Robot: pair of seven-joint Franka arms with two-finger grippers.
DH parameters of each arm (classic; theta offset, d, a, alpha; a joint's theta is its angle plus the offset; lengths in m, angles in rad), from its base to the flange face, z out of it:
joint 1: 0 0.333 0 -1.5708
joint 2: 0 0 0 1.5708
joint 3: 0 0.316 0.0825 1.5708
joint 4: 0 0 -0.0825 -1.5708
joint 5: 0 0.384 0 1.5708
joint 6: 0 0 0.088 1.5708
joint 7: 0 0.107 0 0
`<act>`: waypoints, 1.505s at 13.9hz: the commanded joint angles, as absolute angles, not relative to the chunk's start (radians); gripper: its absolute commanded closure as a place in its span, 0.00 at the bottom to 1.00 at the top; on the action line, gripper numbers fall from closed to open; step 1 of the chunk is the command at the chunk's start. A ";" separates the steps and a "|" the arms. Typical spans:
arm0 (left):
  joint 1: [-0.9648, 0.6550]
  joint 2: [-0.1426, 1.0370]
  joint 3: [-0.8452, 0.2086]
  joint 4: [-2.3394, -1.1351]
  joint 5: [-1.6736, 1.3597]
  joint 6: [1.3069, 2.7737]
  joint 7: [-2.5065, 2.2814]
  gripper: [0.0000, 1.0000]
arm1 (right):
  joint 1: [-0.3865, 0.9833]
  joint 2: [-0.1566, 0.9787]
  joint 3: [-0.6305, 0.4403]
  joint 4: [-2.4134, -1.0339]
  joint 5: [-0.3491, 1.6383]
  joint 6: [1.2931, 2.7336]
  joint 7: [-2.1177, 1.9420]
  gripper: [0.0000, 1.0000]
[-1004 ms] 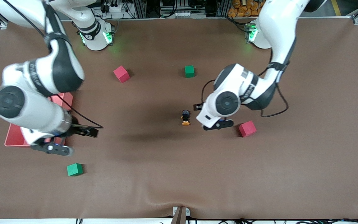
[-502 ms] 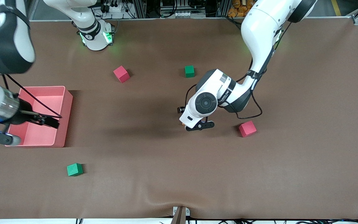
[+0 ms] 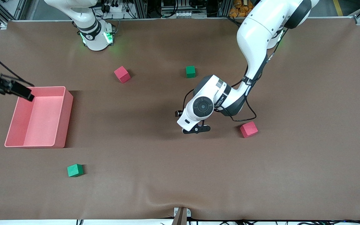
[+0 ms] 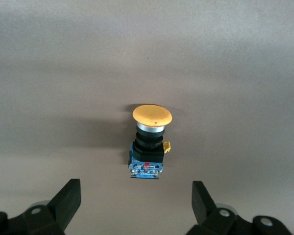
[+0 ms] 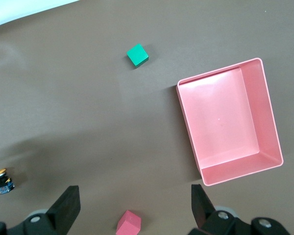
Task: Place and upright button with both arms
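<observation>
The button (image 4: 149, 142) lies on its side on the brown table, with its orange cap (image 4: 152, 114) at one end and its black body with a blue base at the other. My left gripper (image 4: 136, 193) hangs open right over it, one finger to each side, touching nothing. In the front view the left hand (image 3: 195, 128) hides the button. The button shows small in the right wrist view (image 5: 3, 181). My right gripper (image 5: 135, 198) is open and empty, high above the table near the pink bin; in the front view only part of that hand (image 3: 8, 87) shows.
A pink bin (image 3: 39, 88) sits at the right arm's end, also in the right wrist view (image 5: 240, 170). Red cubes (image 3: 122, 74) (image 3: 248, 129) and green cubes (image 3: 190, 71) (image 3: 75, 170) lie scattered. The right wrist view shows a green cube (image 5: 137, 54) and a red cube (image 5: 129, 224).
My left arm has moved toward the right arm's end until its hand covers the button. My right arm has risen off the bin and swung almost out of the front view.
</observation>
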State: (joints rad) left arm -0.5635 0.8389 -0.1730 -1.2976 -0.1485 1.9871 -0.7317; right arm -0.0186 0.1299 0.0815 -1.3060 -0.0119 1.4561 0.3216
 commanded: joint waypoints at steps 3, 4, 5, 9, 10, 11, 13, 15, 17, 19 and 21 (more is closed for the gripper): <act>-0.584 0.897 -0.167 -1.269 -0.166 2.019 -0.713 0.00 | -0.048 -0.083 0.098 -1.621 0.018 1.617 0.307 0.00; -0.584 0.903 -0.166 -1.269 -0.166 2.019 -0.710 0.02 | -0.045 -0.086 0.098 -1.618 0.018 1.617 0.307 0.00; -0.584 0.905 -0.166 -1.270 -0.166 2.019 -0.703 0.02 | -0.044 -0.083 0.098 -1.615 0.018 1.618 0.304 0.00; -0.583 0.930 -0.167 -1.269 -0.166 2.019 -0.672 0.11 | -0.041 -0.075 0.098 -1.586 0.018 1.617 0.224 0.00; -0.583 0.931 -0.167 -1.269 -0.166 2.019 -0.672 0.12 | -0.043 -0.075 0.098 -1.586 0.017 1.615 0.195 0.00; -0.583 0.933 -0.167 -1.267 -0.166 2.022 -0.672 0.13 | -0.043 -0.075 0.098 -1.585 0.015 1.611 0.180 0.00; -0.584 0.937 -0.167 -1.269 -0.182 2.036 -0.669 0.17 | -0.041 -0.075 0.098 -1.586 0.009 1.600 0.152 0.00; -0.584 0.942 -0.167 -1.267 -0.216 2.051 -0.641 0.21 | -0.043 -0.077 0.098 -1.585 0.006 1.582 0.117 0.00; -0.584 0.946 -0.166 -1.267 -0.222 2.063 -0.634 0.25 | -0.043 -0.077 0.098 -1.585 0.005 1.580 0.114 0.00; -0.583 0.946 -0.164 -1.269 -0.222 2.063 -0.632 0.26 | -0.043 -0.075 0.098 -1.579 0.003 1.580 0.071 0.00; -0.583 0.946 -0.164 -1.269 -0.222 2.063 -0.611 0.30 | -0.046 -0.075 0.097 -1.575 0.000 1.580 0.016 0.00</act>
State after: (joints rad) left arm -0.5779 0.9297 -0.1713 -1.2937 -0.1995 2.0575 -0.6457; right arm -0.0197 -0.0531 0.0825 -1.5695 -0.0025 1.5875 0.0691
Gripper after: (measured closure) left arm 0.282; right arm 0.000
